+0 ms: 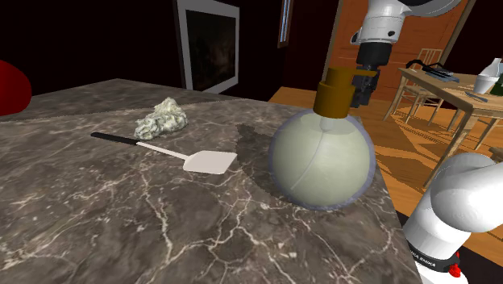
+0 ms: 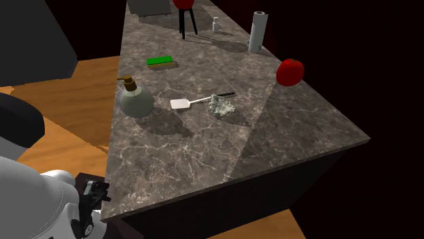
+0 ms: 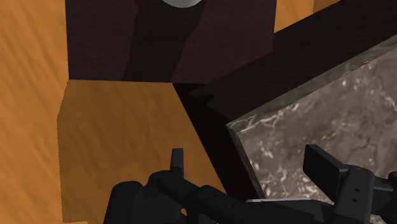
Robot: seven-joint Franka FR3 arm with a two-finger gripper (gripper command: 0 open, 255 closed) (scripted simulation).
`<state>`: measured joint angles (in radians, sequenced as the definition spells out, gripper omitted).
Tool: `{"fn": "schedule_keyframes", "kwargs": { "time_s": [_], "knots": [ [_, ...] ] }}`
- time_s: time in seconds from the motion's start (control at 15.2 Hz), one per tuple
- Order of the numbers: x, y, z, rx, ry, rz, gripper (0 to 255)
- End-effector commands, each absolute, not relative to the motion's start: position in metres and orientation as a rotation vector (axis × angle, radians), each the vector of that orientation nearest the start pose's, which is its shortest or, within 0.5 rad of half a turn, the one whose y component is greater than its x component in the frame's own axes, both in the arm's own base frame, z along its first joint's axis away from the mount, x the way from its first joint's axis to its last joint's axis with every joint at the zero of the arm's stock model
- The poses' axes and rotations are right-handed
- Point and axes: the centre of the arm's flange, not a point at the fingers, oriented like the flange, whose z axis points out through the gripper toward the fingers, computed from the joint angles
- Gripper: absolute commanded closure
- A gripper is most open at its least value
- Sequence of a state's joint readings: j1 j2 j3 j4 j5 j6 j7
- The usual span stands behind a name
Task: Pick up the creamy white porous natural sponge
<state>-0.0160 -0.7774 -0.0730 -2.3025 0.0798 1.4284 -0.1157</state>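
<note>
With nothing grasped yet, the gripper (image 3: 249, 162) is hanging empty, fingers apart, off a corner of the marble counter (image 1: 121, 226), while the pale mottled sponge (image 1: 161, 119) is lying mid-surface, well apart from it, just beside the spatula (image 1: 211, 162).

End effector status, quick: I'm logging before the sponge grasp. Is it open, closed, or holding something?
End effector: open, fingers standing apart, holding nothing.

Dark veined marble worktop (image 1: 161, 218), orange wood-plank floor (image 1: 403, 145), wooden dining table (image 1: 451, 95) beyond, white-framed dark panel (image 1: 209, 48) on dark wall, dim lighting.
</note>
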Motion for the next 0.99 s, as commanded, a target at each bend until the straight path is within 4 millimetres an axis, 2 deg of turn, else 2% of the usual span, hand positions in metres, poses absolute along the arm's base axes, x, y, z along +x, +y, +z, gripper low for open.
{"fn": "schedule_keyframes", "kwargs": {
  "time_s": [0.0,0.92],
  "knots": [
    [0.294,-0.024,0.601,-2.999,-0.086,0.128,0],
    [0.401,0.107,0.604,-2.940,-0.335,-0.028,0]
  ]
}}
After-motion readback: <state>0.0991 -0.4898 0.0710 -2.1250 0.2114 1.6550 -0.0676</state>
